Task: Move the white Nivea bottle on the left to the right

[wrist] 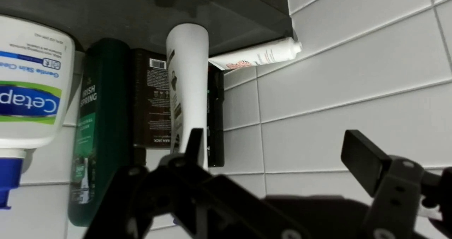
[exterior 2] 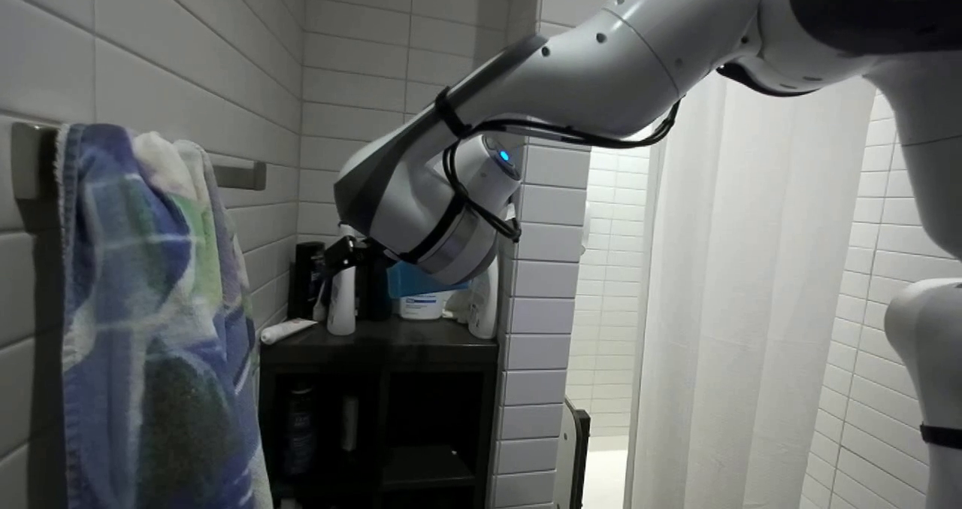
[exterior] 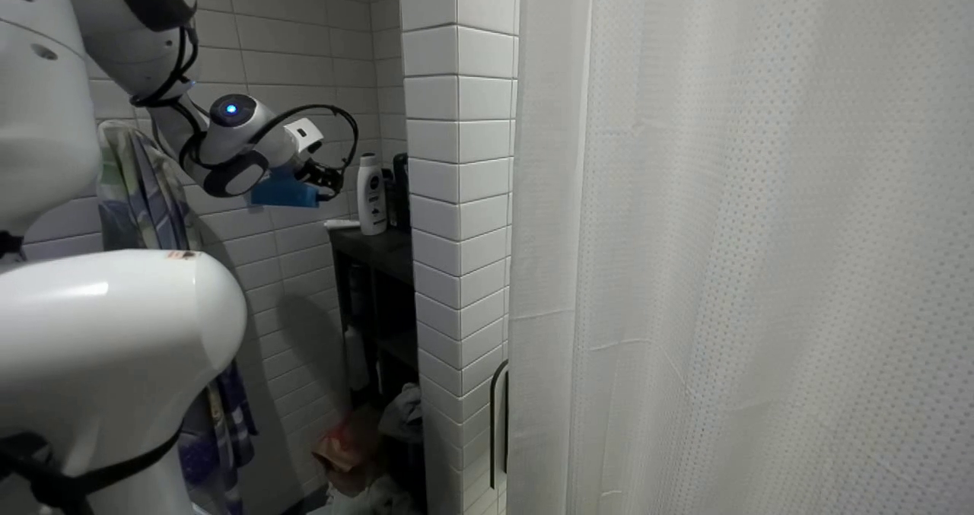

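Beyond one side of parted jaws, white bottle (wrist: 191, 87), upright, partly hidden

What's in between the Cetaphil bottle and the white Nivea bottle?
The wrist view shows a green Irish Spring bottle, then a brown container partly hidden behind the white Nivea bottle.

The white bottle (exterior: 372, 197) is tall and slim, with a white cap on and a dark round mark above smaller dark print; the wording is too small to read. It stands upright on its base near the front edge of the dark shelf (exterior 2: 428, 334), closer to the left front corner than the right as an exterior view shows it. In the wrist view its top is partly hidden.
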Available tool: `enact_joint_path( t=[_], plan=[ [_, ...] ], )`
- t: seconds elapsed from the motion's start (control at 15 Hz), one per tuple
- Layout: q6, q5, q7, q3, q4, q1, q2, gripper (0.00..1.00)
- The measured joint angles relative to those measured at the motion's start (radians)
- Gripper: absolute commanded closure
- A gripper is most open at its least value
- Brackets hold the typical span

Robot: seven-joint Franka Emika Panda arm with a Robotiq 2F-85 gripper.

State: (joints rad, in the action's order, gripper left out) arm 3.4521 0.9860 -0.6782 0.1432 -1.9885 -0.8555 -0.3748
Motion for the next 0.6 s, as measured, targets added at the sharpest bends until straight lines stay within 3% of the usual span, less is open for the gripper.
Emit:
enact_joint_path(
  t=[0.6],
  plan=[
    [0.000, -0.125, 0.122, -0.007, 0.187, 0.069, -0.166, 0.00]
  ],
)
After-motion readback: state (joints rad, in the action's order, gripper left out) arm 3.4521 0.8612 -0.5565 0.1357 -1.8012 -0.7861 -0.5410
